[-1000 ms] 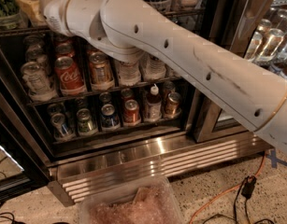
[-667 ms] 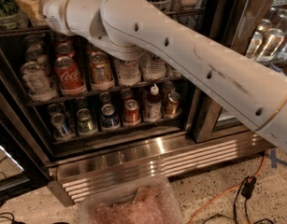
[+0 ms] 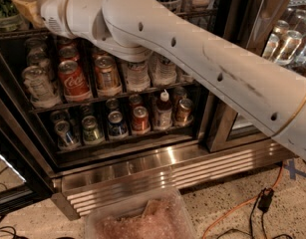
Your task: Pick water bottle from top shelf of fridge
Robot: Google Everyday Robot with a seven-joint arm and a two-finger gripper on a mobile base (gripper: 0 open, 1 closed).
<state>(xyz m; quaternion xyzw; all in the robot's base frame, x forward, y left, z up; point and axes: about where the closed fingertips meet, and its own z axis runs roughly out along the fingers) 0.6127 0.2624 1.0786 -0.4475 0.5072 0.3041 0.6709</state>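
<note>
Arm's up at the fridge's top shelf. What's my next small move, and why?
Probably pause and raise the camera before going further. The gripper sits at the top left corner by the top shelf, close to the picture's edge, and the arm hides whichever water bottle it is meant to grasp.

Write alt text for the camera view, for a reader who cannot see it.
A white robot arm reaches from lower right into a drinks fridge, its gripper at the top shelf in the upper left corner. The lower racks hold cans and small bottles.
</note>
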